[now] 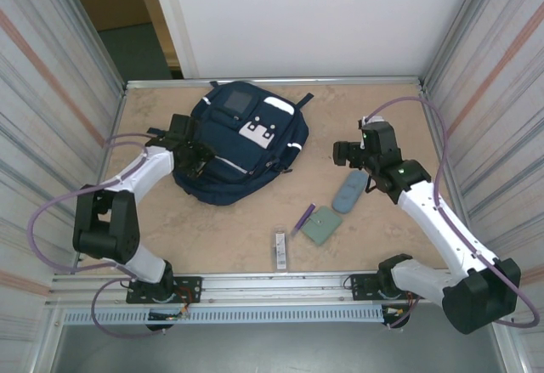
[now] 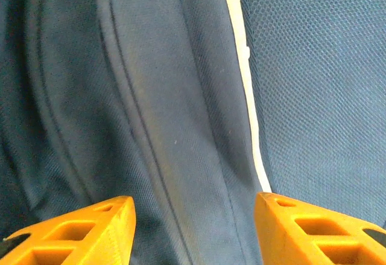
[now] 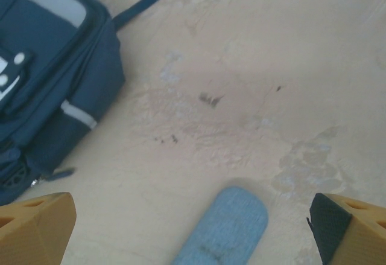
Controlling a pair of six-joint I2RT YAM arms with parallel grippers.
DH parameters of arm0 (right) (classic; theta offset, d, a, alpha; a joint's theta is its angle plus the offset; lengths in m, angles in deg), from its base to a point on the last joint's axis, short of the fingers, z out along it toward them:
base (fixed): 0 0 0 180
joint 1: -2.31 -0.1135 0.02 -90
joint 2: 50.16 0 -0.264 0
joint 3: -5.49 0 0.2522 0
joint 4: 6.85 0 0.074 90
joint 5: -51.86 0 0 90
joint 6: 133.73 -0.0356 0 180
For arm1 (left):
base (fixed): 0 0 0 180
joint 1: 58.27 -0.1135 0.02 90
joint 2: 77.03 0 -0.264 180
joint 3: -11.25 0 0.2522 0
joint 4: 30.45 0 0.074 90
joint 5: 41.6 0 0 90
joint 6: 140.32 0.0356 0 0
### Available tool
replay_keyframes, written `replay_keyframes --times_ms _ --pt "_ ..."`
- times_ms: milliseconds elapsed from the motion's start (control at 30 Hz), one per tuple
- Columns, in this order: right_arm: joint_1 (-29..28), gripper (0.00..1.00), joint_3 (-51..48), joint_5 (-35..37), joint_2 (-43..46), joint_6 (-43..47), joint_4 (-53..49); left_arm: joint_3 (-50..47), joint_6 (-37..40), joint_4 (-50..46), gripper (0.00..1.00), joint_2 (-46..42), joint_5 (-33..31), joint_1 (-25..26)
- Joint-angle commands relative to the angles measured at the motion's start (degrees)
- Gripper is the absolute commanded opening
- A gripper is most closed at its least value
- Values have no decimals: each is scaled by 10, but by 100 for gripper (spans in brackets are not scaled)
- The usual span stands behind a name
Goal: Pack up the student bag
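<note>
Tan desk (image 1: 365, 101) with student bag (image 1: 234, 148) flat on it; left gripper (image 2: 193, 201) half spread against bag's left side, right gripper (image 3: 192, 204) spread wide over blue pouch (image 1: 349, 191) right of bag; looks like bag-opening step, next probably needs a zipper grip.

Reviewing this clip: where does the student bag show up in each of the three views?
Top external: the student bag lies flat, upper left of centre on the table.
Left wrist: the student bag is seen close up as navy fabric with seams.
Right wrist: a corner of the student bag sits at the upper left.
Shared landmark: its thin white stripe.
</note>
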Motion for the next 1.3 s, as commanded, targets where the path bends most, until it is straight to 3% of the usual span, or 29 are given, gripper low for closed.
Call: replay_keyframes --times_ms 0,100,200,267,433,567,700,833,1267 --pt "1 99 -2 -86 -14 -1 27 2 -35 42 48 33 9 -1" --pt "1 99 11 -197 -52 28 40 10 -42 53 28 40 26 -7" --pt "2 99 55 -285 -119 38 26 42 -10 4 8 25 -2 -5" --pt "2 99 83 -324 -171 38 23 59 9 -21 0 8 -17 -5" --pt "4 100 166 -432 -303 71 13 77 21 -34 0 -30 21 -11" --pt "-6 85 241 -497 -389 119 -19 102 19 -41 0 -30 80 -12" --pt "-32 82 277 -485 -444 170 -26 140 27 -50 0 -22 147 -8" --pt "-37 74 307 -498 -491 175 -24 151 32 -50 0 -33 129 -8" --pt "-29 68 351 -567 -586 212 -44 137 28 -31 0 -35 164 -12"
